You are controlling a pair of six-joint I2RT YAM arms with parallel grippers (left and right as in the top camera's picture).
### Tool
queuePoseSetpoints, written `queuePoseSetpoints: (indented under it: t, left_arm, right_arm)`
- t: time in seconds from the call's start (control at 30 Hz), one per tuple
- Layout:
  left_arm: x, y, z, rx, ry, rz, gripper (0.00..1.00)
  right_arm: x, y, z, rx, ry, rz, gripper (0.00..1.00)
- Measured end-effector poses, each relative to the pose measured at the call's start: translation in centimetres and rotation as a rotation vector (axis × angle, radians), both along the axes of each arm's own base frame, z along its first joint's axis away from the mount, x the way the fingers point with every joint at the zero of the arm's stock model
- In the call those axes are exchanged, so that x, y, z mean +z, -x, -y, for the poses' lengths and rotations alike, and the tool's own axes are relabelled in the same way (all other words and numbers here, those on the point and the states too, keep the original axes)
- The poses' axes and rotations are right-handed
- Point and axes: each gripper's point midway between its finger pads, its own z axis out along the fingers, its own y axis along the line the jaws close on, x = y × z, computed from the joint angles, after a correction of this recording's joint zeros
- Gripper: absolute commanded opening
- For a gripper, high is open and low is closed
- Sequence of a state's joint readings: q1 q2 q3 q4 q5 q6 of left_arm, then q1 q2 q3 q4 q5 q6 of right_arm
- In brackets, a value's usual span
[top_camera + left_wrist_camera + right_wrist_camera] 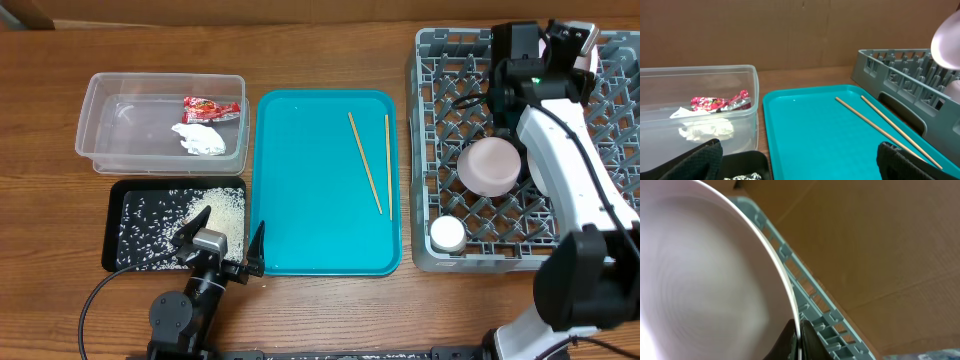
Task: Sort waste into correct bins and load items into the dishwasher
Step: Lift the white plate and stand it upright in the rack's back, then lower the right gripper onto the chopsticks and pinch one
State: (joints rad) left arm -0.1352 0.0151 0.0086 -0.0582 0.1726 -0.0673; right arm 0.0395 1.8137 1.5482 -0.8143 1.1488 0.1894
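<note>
My right gripper [799, 340] is shut on the rim of a pale pink plate [700, 280], held upright over the far part of the grey dish rack [440, 150]; in the overhead view this gripper [565, 45] is at the rack's back. A pink bowl [490, 165] and a small white cup [447, 234] sit in the rack. Two wooden chopsticks [366, 162] lie on the teal tray [300, 230]. The red wrapper [208, 107] and white tissue [200, 138] lie in the clear tub [95, 120]. Rice [215, 212] lies in the black tray [115, 225]. My left gripper [225, 245] is open and empty, above the black tray's right edge.
In the left wrist view my open left fingers [802, 165] frame the teal tray [805, 120], with the chopsticks [880, 125], the tub [740, 100] and the rack's side wall [890, 75]. Bare wooden table [300, 50] lies behind the trays.
</note>
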Motion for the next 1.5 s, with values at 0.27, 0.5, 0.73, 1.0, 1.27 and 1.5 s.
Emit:
queuePoseSetpoints:
  t: [0.27, 0.5, 0.73, 1.0, 1.27, 1.5]
  left_arm:
    - [0.0, 0.0, 0.0, 0.000, 0.000, 0.000, 1.00]
    - [0.0, 0.0, 0.0, 0.000, 0.000, 0.000, 1.00]
    - [0.0, 0.0, 0.0, 0.000, 0.000, 0.000, 1.00]
    - [0.0, 0.0, 0.0, 0.000, 0.000, 0.000, 1.00]
    - [0.0, 0.0, 0.0, 0.000, 0.000, 0.000, 1.00]
    - [0.0, 0.0, 0.0, 0.000, 0.000, 0.000, 1.00]
  right_arm:
    - [-1.5, -1.6, -0.5, 0.024, -0.010, 0.004, 0.16]
    - [-1.5, -2.3, -3.2, 0.089, -0.005, -0.009, 0.31]
    - [-2.3, -2.7, -10.7, 0.271, -0.013, -0.087, 0.38]
    - [-6.7, 0.7, -25.4, 0.711, -0.426, -0.284, 0.47]
    - [-9.1, 5.4, -34.6, 0.954, -0.921, -0.419, 0.47]
    - [-15.1, 5.4, -36.2, 0.961, -0.996, -0.480, 0.44]
